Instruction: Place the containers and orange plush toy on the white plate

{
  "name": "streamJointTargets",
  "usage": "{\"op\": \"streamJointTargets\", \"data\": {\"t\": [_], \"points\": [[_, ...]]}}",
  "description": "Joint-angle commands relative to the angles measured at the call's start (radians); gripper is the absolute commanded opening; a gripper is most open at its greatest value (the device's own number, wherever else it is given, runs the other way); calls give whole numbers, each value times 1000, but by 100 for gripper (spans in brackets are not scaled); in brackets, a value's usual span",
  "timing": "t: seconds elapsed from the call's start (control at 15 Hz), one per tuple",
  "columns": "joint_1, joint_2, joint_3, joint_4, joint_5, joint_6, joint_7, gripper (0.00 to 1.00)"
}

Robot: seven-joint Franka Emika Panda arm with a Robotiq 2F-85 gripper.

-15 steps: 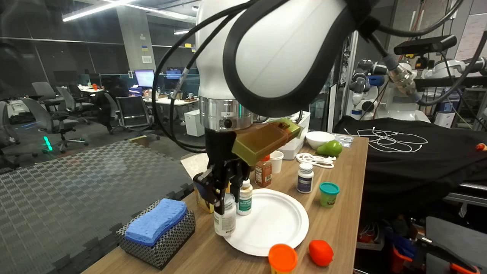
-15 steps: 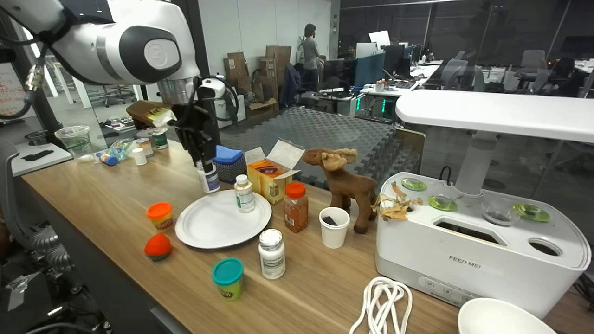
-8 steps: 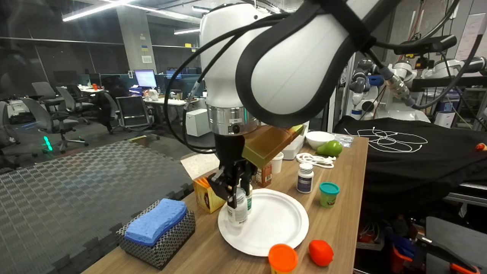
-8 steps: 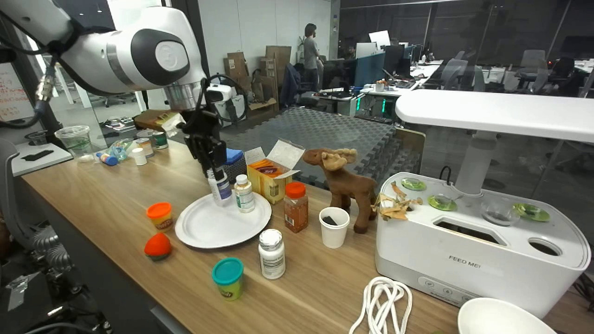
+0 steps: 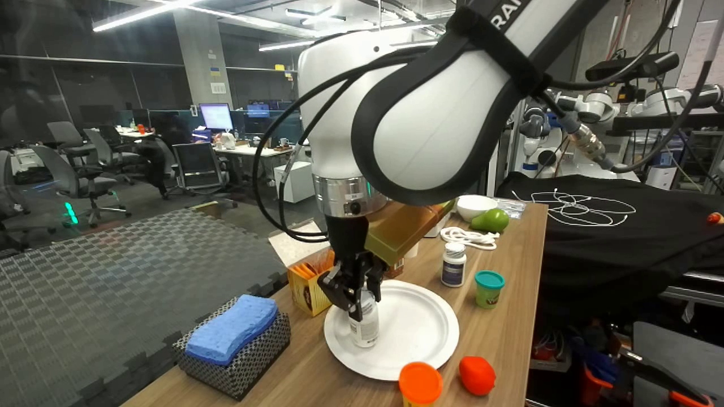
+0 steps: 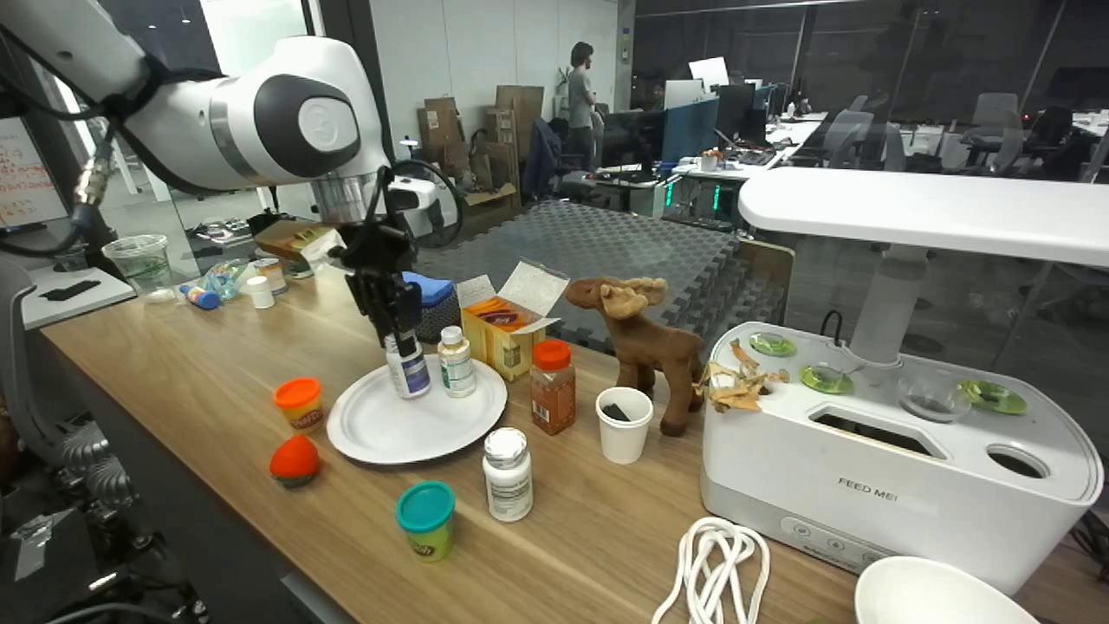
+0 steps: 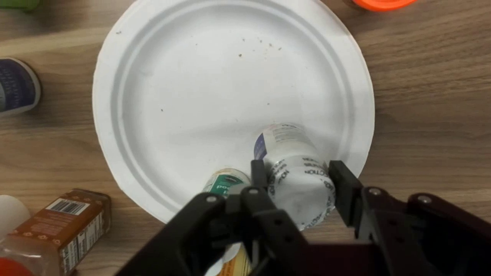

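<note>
White bottle [image 7: 295, 172], wrist view: we see jaws clamped around its top, green-labelled bottle [image 7: 227, 182] just beside them. In exterior view: plate [image 6: 390, 429] below jaws and bottle, base contact unclear; releasing too soon, we could topple it into neighbour.

Arm [image 5: 435, 124] reaches in from between 1 and 2 o'clock in an exterior view, sloping toward 7–8. White joint housing [image 5: 336, 144] stands near vertical above silver wrist ring [image 5: 350, 195]; black cables [image 5: 257, 172] bow out at the ring's 9 o'clock. In an exterior view, round joint cap [image 6: 322, 126] faces the camera, arm entering from 10 o'clock. Gripper [image 7: 298, 170] hangs below the wrist, dark, pointing between 5 and 6 o'clock in both exterior views. Wrist view: finger linkages [image 7: 199, 218] come up from 7 and 4 o'clock toward the lower middle. Fingertips [image 7: 259, 172] parted, roughly parallel, clamped in a grasp.
</note>
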Motion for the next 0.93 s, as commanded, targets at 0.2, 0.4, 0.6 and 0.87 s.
{"op": "streamJointTargets", "data": {"t": [0.2, 0.4, 0.6, 0.87], "points": [[3, 20, -18, 25, 11, 10, 46, 70], [-2, 4, -19, 29, 21, 3, 47, 84], [-10, -31, -14, 26, 49, -9, 42, 100], [-17, -99, -5, -3, 106, -54, 52, 100]]}}
